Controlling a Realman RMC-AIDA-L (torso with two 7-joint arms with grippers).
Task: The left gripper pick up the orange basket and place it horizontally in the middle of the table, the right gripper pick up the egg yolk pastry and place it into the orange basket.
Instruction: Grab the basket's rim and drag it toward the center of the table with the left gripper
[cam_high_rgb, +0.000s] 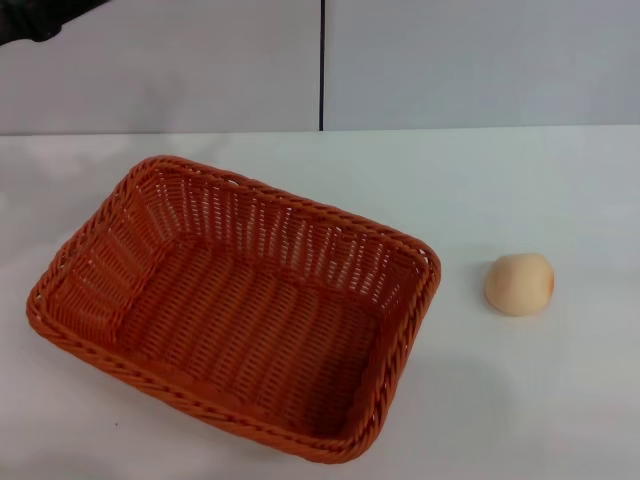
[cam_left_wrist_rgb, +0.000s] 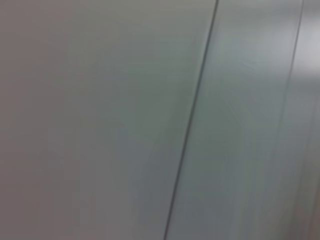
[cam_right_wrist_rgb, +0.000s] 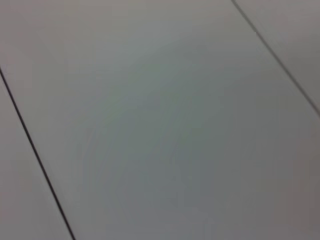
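Observation:
The orange basket lies on the white table at the left and centre of the head view. It is empty, open side up, and turned at an angle with one corner toward the front edge. To its right, a short gap away, the egg yolk pastry rests on the table, round and pale beige with an orange blush. A black end of my left arm pokes into the far top left corner, high above and behind the basket. My right gripper is out of view. Both wrist views show only grey wall panels.
A grey panelled wall with a dark vertical seam stands behind the table's far edge. Bare white tabletop lies to the right of and behind the pastry.

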